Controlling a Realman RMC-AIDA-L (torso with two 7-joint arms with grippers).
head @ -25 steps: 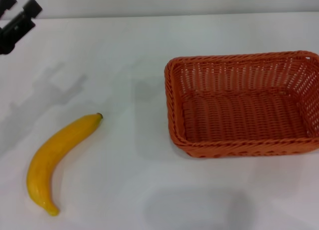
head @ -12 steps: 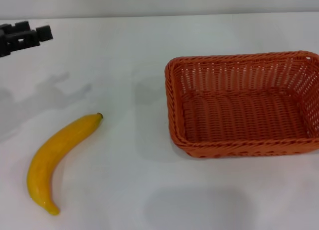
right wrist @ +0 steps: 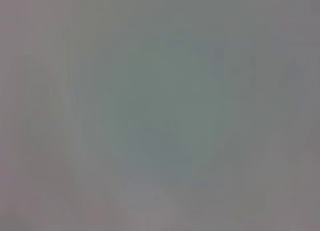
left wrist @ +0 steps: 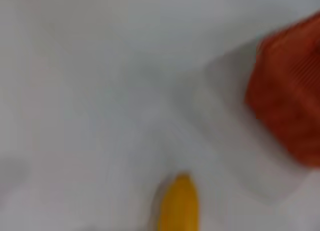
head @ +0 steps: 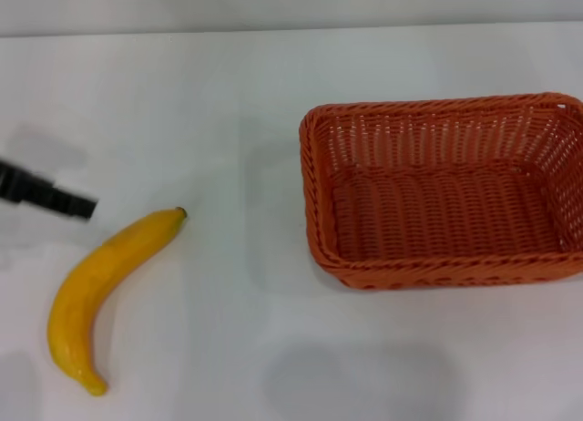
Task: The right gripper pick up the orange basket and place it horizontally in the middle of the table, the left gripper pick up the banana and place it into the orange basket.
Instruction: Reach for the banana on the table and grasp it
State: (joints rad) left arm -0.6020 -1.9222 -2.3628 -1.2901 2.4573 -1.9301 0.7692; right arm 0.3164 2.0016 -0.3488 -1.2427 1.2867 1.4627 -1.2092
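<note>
The banana [head: 105, 289] lies on the white table [head: 228, 102] at the front left, its dark tip pointing toward the middle. Left of its tip end my black left gripper [head: 80, 206] reaches in from the left edge, smeared by motion and apart from the fruit. The left wrist view takes in one end of the banana [left wrist: 180, 206] and a corner of the orange basket [left wrist: 290, 96]. The orange basket [head: 446, 189] stands upright and empty on the right half of the table, long side across. My right gripper is out of view; its wrist view is plain grey.
The basket's right end runs out of the head view. A faint shadow falls on the table near its front edge [head: 355, 380].
My left gripper has swung from the far left corner down toward the banana, ending to the left of its tip. Banana and basket have not moved.
</note>
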